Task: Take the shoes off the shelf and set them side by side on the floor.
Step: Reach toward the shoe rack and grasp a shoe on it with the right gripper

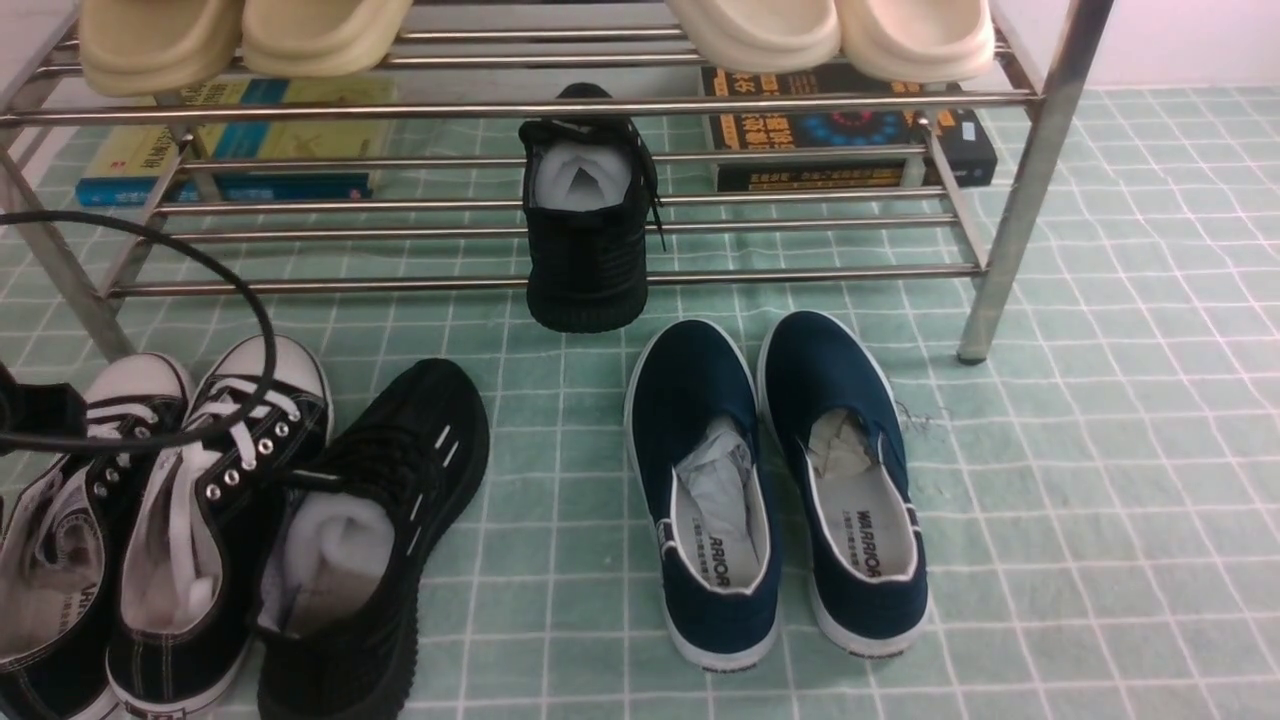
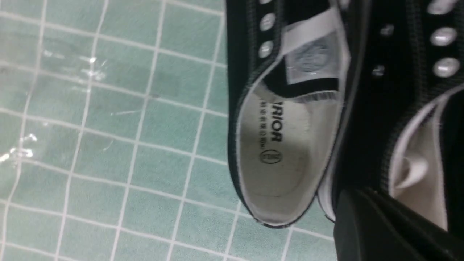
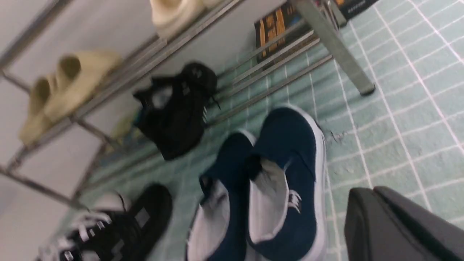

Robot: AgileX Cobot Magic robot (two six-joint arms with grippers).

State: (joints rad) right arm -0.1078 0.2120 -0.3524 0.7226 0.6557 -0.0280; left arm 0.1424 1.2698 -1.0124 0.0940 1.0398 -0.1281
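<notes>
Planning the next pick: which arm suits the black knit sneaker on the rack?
Probably right: its wrist view faces the shelf sneaker, while the left's looks down at the canvas sneakers.

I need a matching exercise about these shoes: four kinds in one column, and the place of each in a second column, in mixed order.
1. navy slip-ons
2. cream slippers
3. all-black sneaker with white dashes
4. other all-black sneaker

a. shelf, top tier
b. shelf, lower tier
c. floor, beside white-toed sneakers
d. floor, near right shelf leg

Pairs: 1-d, 2-a, 3-c, 4-b
</notes>
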